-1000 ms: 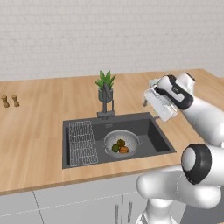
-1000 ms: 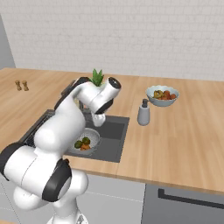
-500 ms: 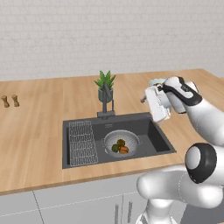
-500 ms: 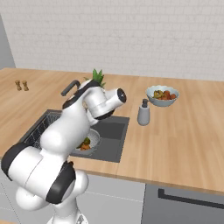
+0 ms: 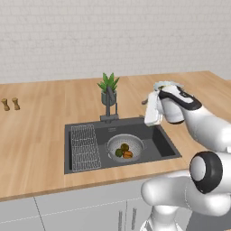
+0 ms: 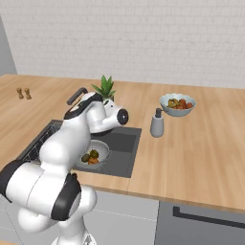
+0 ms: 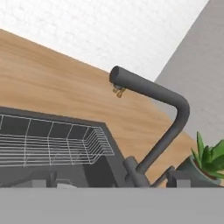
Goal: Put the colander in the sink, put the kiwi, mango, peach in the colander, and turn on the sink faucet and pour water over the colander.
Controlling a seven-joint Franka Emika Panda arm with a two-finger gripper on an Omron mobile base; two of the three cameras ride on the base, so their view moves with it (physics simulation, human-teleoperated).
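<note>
The grey colander [image 5: 113,143] [image 6: 101,146] stands in the dark sink [image 5: 160,143] [image 6: 125,150]. In it lie the orange-red peach [image 5: 128,154] [image 6: 92,161] and two greenish fruits [image 5: 121,150]; I cannot tell kiwi from mango. The sink faucet [image 5: 109,104] [image 7: 151,91] stands upright behind the basin, its spout over the sink. No water comes from the spout. My gripper [image 5: 145,110] hangs open and empty above the sink's right back corner, to the right of the faucet and pointing at it.
A potted plant [image 5: 108,86] [image 7: 209,161] stands just behind the faucet. The wire rack [image 5: 85,146] [image 7: 52,140] fills the sink's left part. A pale blue fruit bowl [image 6: 177,104] and a soap dispenser [image 6: 157,123] stand on the counter to the right. Two small shakers [image 5: 10,104] stand far left.
My hand has moved left from over the counter toward the faucet and turned to face it. The colander and fruit have not moved.
</note>
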